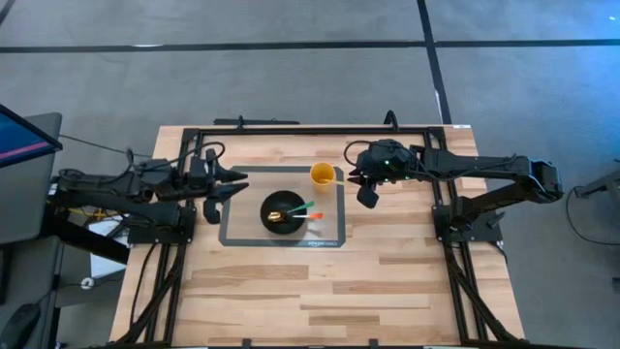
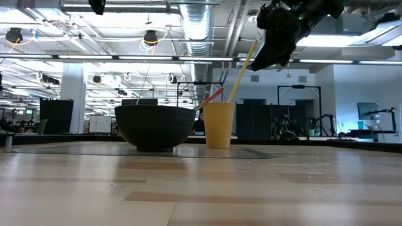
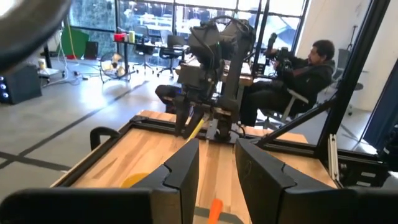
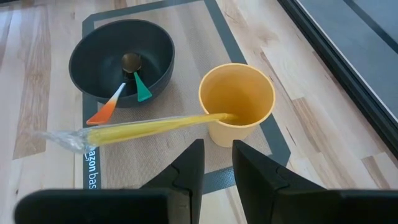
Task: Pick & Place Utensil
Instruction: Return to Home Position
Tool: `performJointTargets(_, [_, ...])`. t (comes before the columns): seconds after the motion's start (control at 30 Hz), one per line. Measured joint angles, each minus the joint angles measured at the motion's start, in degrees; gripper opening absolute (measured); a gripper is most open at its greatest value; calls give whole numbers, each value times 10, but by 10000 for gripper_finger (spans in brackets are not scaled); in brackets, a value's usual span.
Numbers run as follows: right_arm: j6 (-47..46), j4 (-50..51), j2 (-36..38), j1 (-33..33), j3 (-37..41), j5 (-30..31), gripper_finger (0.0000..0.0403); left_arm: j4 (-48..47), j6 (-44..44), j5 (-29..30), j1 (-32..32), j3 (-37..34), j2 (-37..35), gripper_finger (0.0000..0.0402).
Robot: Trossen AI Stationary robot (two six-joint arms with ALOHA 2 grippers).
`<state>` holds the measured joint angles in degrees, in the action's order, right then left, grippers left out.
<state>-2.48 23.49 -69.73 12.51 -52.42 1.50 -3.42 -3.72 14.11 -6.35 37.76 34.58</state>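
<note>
A long yellow utensil stands slanting in the yellow cup, its lower end inside and its shaft leaning on the rim; its pale upper end rises toward my right gripper. My right gripper hangs above and right of the cup, slightly open, with nothing between its fingers; the utensil passes just beyond their tips. A black bowl left of the cup holds an orange-tipped and a green-tipped utensil with gold heads. My left gripper hovers level left of the bowl, open.
Bowl and cup stand on a grey mat at the table's far middle. A black frame rail runs along the far edge. Bare wood fills the near half. A seated person shows beyond the table's right side.
</note>
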Motion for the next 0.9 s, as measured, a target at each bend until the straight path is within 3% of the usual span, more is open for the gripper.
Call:
performJointTargets(0.3, [0,0,0,0,0,0,77,77,-3,0,0,-89,-50,106])
performJointTargets(0.9, [0,0,0,0,0,0,77,138,-18,0,0,-205,-135,106])
